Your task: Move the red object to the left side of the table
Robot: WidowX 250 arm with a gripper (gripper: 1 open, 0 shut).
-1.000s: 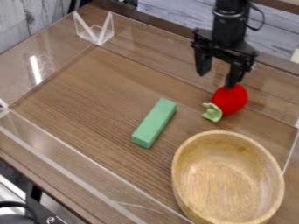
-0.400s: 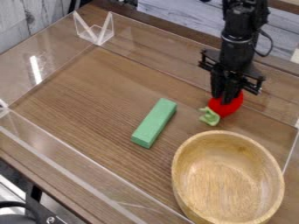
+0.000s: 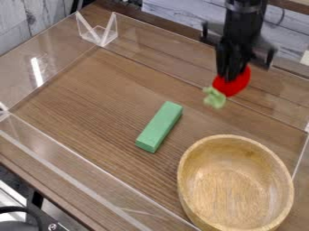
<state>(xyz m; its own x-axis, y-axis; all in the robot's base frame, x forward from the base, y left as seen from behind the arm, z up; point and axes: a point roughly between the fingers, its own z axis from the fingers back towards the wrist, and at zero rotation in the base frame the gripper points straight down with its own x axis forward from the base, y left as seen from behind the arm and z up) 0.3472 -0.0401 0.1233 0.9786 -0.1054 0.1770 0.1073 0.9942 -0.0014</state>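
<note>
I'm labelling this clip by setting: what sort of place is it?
Likely a robot test bench: a wood-grain table fenced by clear acrylic walls, with toy props like the red object and a green block.

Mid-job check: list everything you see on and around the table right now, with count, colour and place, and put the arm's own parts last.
red object: one, red with a pale green leafy end, lifted off the table at the right rear, hanging from the gripper.
green block: one, green, lying flat near the middle of the table.
wooden bowl: one, light wood, empty, front right corner.
table: one, brown wood grain.
acrylic walls: clear, low, bordering the table; a folded clear piece stands at the rear left.
gripper: one, black, pointing down at the right rear, fingers shut on the red object.
</note>
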